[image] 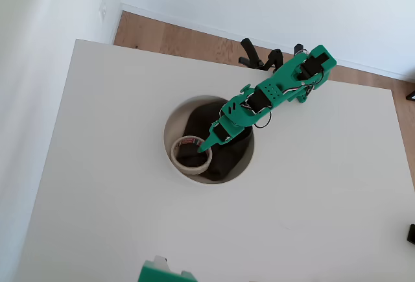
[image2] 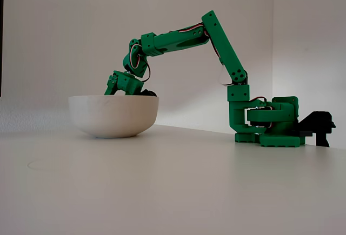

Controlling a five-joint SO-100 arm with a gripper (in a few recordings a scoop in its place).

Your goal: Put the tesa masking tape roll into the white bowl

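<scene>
Bench (image2: 173, 192): white and flat, filling the low part of the fixed view.
White bowl (image2: 113, 115): sits on the bench, left of middle in the fixed view; a dark cloth (image: 224, 159) lies inside.
Tape roll (image: 190, 153): lies flat inside the bowl, at its left side in the overhead view.
Fingers (image: 206, 144): green, dipped into the bowl, tip just beside the roll's rim. Spread, not pressed together.
Arm base (image2: 270, 124): at the far right, on the bench.

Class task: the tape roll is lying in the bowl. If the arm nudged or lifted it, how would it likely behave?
The tape roll lies flat on dark cloth, so it probably slides rather than rolls. It is a small hollow ring, likely light and fairly stiff. On edge, it could roll.
</scene>
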